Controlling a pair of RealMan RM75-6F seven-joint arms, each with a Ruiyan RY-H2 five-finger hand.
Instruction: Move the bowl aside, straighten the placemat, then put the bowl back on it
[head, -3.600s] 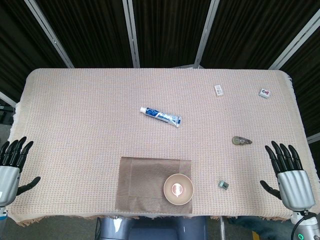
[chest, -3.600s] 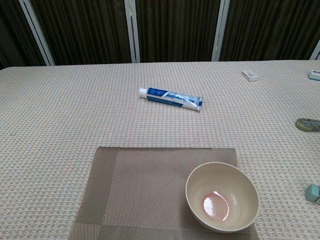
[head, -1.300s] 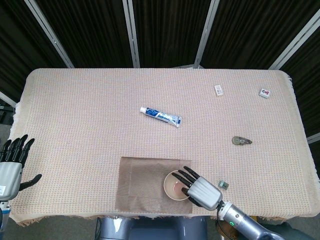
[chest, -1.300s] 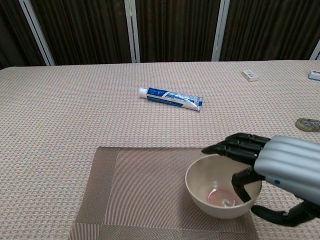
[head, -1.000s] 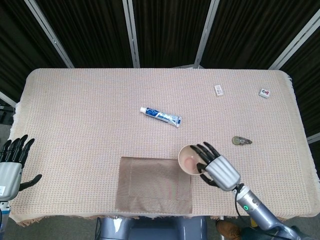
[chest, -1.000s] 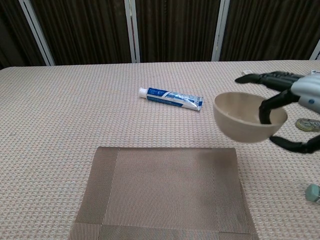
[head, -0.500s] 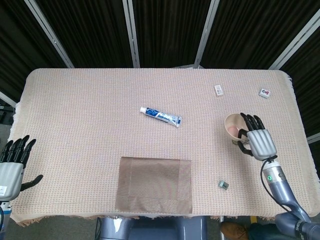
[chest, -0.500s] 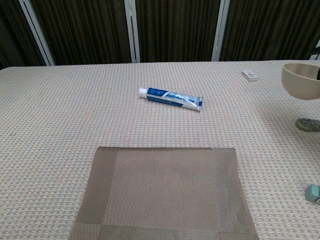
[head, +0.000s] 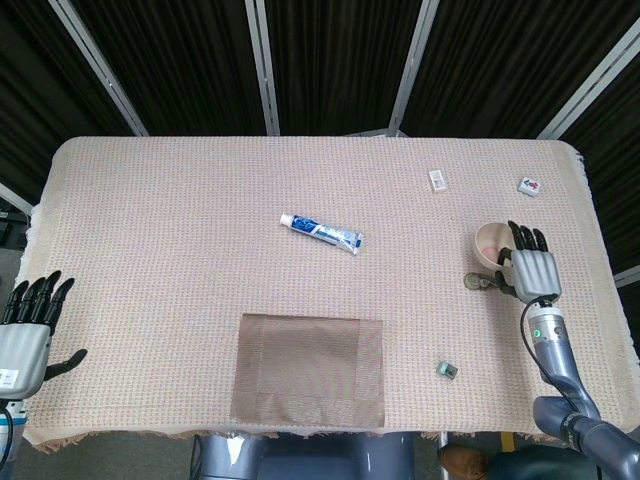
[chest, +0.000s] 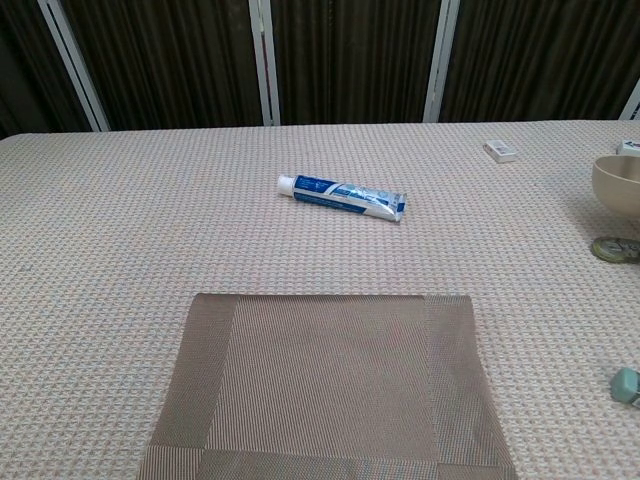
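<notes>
My right hand holds the beige bowl at the table's right side, its fingers hooked over the bowl's rim. The chest view shows only the bowl's left part at the right edge, with the hand out of frame. The brown woven placemat lies bare at the table's front edge, slightly askew; the chest view shows the placemat low in the middle. Beyond the table's left front corner, my left hand hangs with its fingers spread, holding nothing.
A blue and white toothpaste tube lies mid-table. A small round tape-like item sits just below the bowl. A small teal block lies right of the placemat. Two small white boxes sit at the back right.
My right hand has carried the bowl off the placemat, up and to the right, and over the last half second a little further right. The left hand has barely moved.
</notes>
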